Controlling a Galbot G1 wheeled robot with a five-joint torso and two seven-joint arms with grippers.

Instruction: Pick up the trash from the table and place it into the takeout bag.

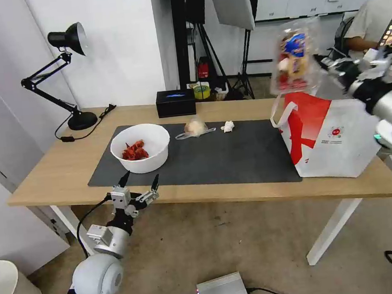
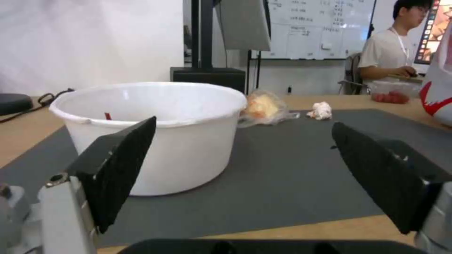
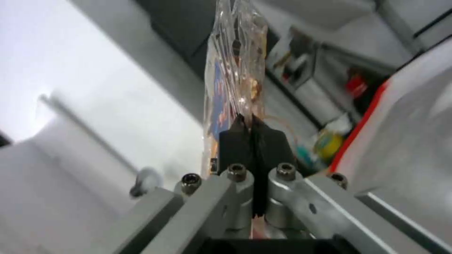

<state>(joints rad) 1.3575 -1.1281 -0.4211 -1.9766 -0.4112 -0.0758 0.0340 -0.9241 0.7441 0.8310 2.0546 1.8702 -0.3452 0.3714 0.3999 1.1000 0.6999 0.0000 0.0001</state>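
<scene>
The right gripper [image 1: 324,63] is holding the clear plastic bag [image 1: 294,56] up in the air, above the open top of the takeout bag [image 1: 329,136]. In the right wrist view its black fingers [image 3: 235,141] are pinching tight on the thin edge of the bag [image 3: 235,63], which is standing on edge with red scraps and a blue patch showing through the plastic.

The takeout bag is standing upright at the right end of the table [image 1: 46,175], partly on the dark grey mat [image 1: 234,157], its white handle hanging over the near side. The rest of the trash is lying on the mat: the white bowl [image 1: 140,147] with red shells is sitting near the mat's left end, the clear bag with a beige lump [image 1: 195,128] is resting further back, and the small crumpled tissue [image 1: 227,126] is lying just beside it, apart from it.

The left gripper [image 1: 139,184] is hovering at the table's near edge just in front of the bowl, its fingers [image 2: 118,165] spread wide with nothing between them.

A black desk lamp [image 1: 64,76] is standing on the table's far left corner and a black box [image 1: 175,102] is sitting at the back edge. Behind are white walls, dark stands and a whiteboard; below, a brownish floor with a silver box [image 1: 221,291] and cables.
</scene>
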